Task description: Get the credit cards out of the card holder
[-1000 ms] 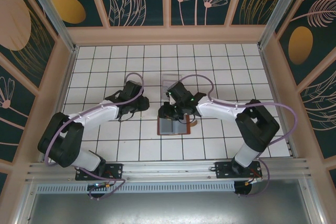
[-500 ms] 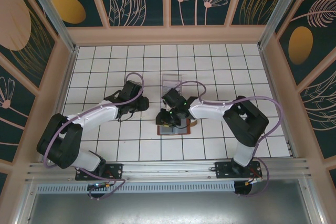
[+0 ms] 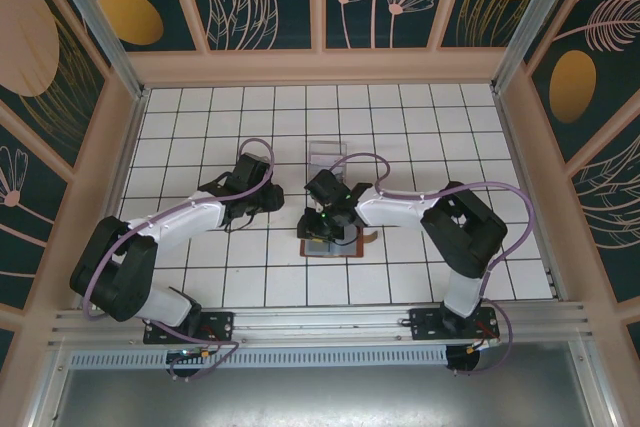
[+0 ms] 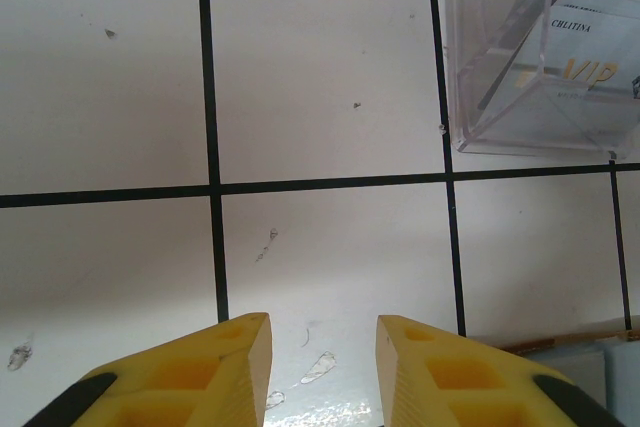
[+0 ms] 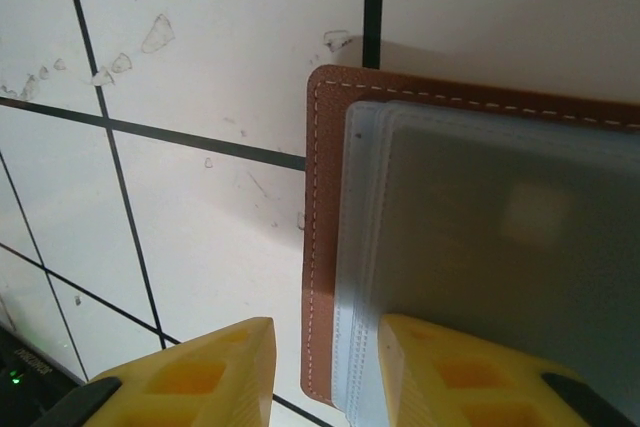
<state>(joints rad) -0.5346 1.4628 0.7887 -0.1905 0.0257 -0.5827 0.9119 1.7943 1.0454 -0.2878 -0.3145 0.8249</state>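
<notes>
Card holder [image 5: 320, 247], stitched brown leather, flat rectangle; left hand [image 4: 322, 325], right hand [image 5: 325, 332] ajar, empty.

White arms [image 3: 190, 215] with black joints, lilac cables [image 3: 258, 141], yellow gripper fingers [image 4: 195, 377]

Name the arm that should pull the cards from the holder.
Right: the right gripper hangs open just above the card holder; the left gripper is over tiles near the clear tray.
</notes>
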